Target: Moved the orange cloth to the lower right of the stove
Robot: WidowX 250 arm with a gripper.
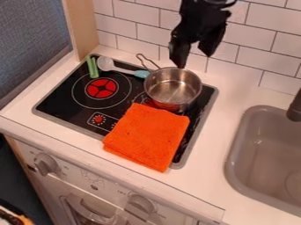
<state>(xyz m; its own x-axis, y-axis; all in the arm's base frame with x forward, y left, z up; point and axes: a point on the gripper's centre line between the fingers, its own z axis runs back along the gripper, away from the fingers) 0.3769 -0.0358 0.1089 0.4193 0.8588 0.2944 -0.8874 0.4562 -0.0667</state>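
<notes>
The claw (194,59) hangs at one o'clock in the view, over the pot's (173,87) far side; its two fingers stand apart, released, with nothing between them. The cloth (148,136), orange and folded flat, lies at the stove's (64,99) five o'clock, its near edge running past the rim onto the counter (223,182). The pot, steel and upright, sits at the stove's two o'clock, right beside the cloth's upper edge; whether the two touch I can't tell. Its handle points toward eleven o'clock. At the stove's twelve, the spoon (120,69) lies with its pale bowl toward ten o'clock and its blue handle toward four, ending by the pot. The green thing (92,67) is at the stove's eleven, near the spoon's bowl. A red burner (101,88) shows at ten o'clock, and a red dial (98,119) at eight. The sink (264,154) is at four o'clock from the stove, with the dark tap (295,107) at the sink's one o'clock.
</notes>
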